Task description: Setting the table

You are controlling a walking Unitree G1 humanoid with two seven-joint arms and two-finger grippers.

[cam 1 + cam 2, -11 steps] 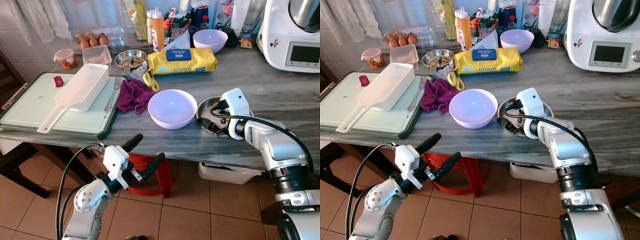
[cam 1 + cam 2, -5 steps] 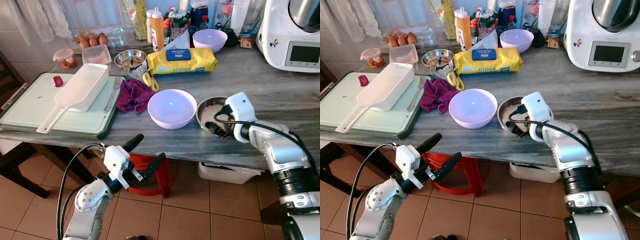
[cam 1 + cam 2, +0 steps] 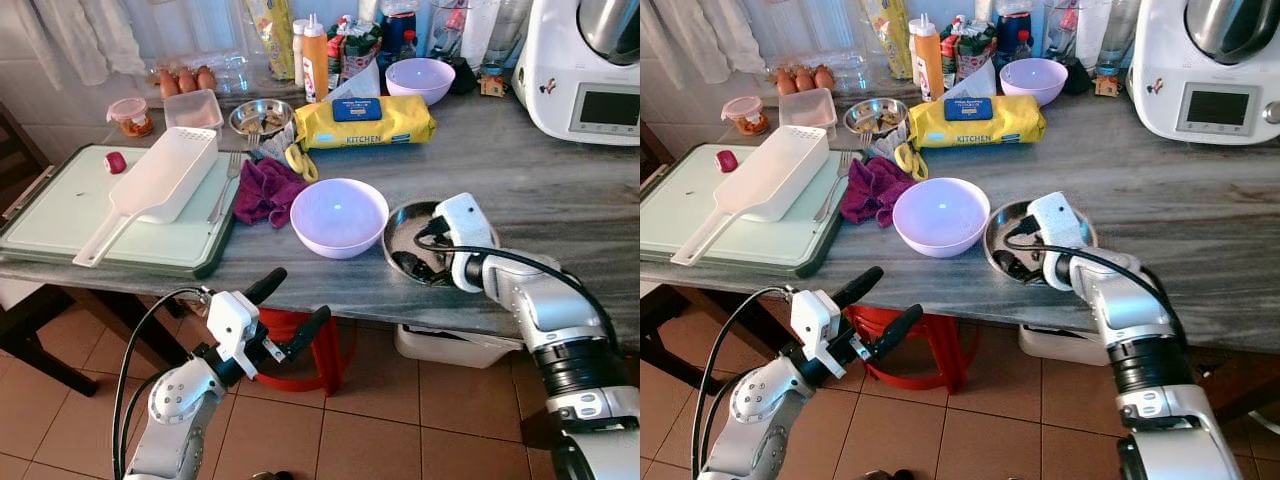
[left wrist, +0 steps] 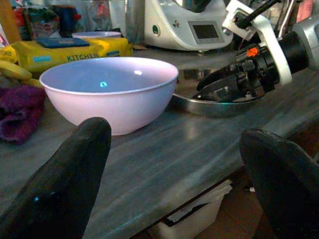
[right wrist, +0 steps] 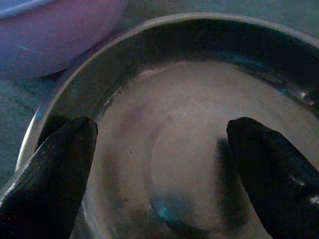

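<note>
Marble surface [image 3: 560,180], cluttered far side. Head view: steel dish [image 3: 400,232] near front edge, just right of lilac bowl [image 3: 339,216]; right tool [image 3: 425,262] inside it, fingers spread. Left tool [image 3: 285,310] wide, hanging below the edge.
Left wrist: dish rim against bowl.
Right wrist: fingers [image 5: 47,179] wide on dish floor. Judged light, stiff, slippery; pinch the rim. Open room lies right.

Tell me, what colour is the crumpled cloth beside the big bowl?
Purple; the cloth shows best in the left eye view.
</note>
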